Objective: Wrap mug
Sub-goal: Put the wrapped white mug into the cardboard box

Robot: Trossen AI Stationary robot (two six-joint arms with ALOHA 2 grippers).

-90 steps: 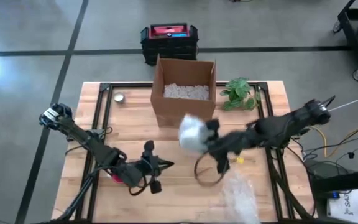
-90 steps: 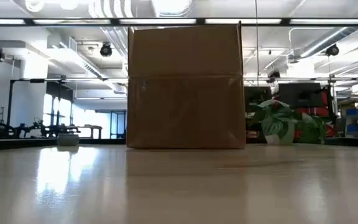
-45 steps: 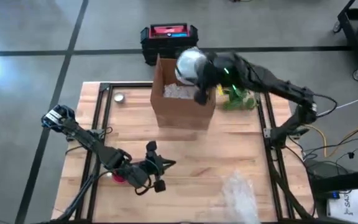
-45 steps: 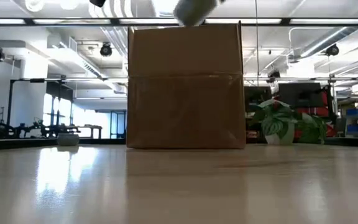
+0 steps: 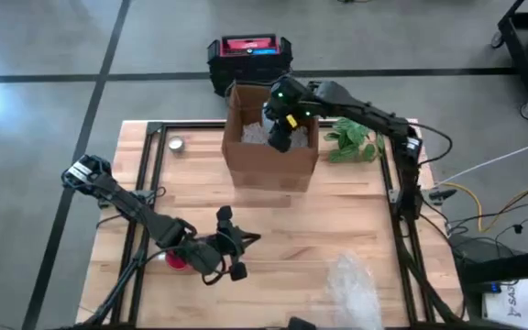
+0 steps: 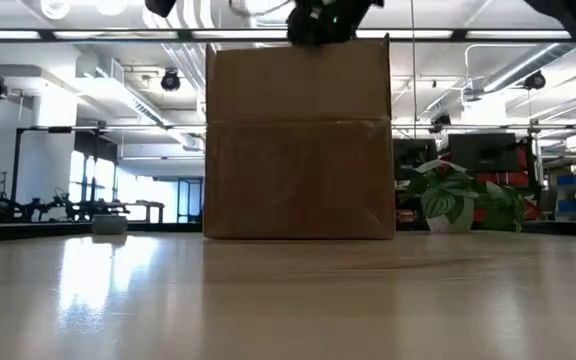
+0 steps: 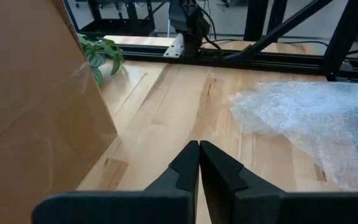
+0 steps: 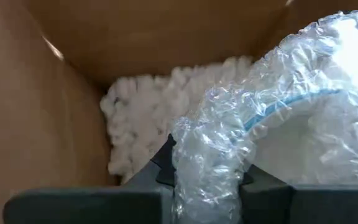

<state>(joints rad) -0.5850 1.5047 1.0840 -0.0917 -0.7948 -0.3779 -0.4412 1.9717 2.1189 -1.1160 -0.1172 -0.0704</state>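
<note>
We see the right arm stretched across the tabletop [image 5: 273, 229] from its far-right mount, its gripper [image 5: 280, 128] dipped into the open top of the box [image 5: 271, 160]. Its jaws pinch the wrapped mug [image 8: 272, 130], holding it inside the box above the white packing peanuts [image 8: 148, 121]. The mug is swathed in clear, crinkled bubble wrap, with a thin blue line showing through. The left arm reaches low over the near part of the tabletop, its gripper [image 7: 199, 163] pointing toward a loose sheet [image 7: 309, 124] of bubble wrap, jaws pressed together. A plant [image 5: 354, 139] sits just beside the box.
</note>
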